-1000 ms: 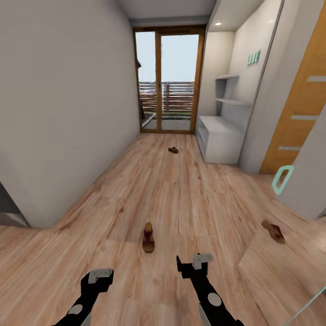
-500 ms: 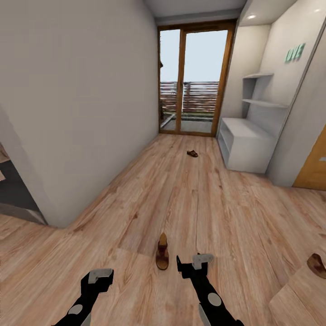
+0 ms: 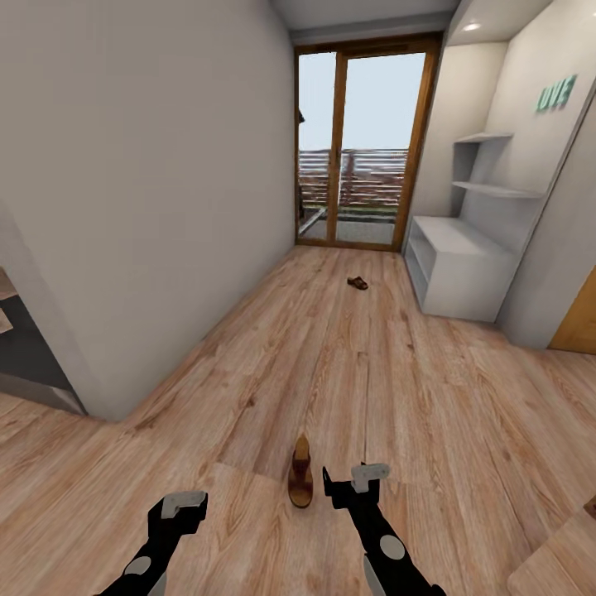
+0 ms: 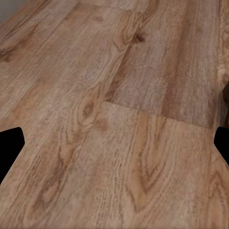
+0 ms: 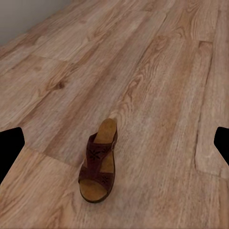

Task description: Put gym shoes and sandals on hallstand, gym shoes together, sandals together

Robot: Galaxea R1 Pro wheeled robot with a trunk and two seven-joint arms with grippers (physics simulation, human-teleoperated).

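One dark brown sandal (image 3: pixel 300 473) lies on the corridor floor (image 3: pixel 348 372) just left of my right gripper (image 3: pixel 356 482), toe pointing towards me. In the right wrist view that sandal (image 5: pixel 99 162) lies on the planks ahead of the wide-apart fingertips (image 5: pixel 10 148). The second sandal (image 3: pixel 358 283) lies far down the corridor, near the hallstand (image 3: pixel 459 265), a pale grey bench with shelves on its back panel. My left gripper (image 3: pixel 184 505) hangs open over bare planks, its fingertips (image 4: pixel 9 143) spread with nothing between them. The gym shoes are out of view, but for a bit of one at the right edge of the head view.
A grey wall (image 3: pixel 149 207) runs along the left of the corridor, its corner (image 3: pixel 108 410) jutting out near me. A glass balcony door (image 3: pixel 364 149) closes the far end. An orange wooden door (image 3: pixel 579 323) stands at the right past the hallstand.
The whole view has swung left and moved forward, so the camera has moved. The near sandal now sits closer beside my right gripper. Both arms hold the same pose.
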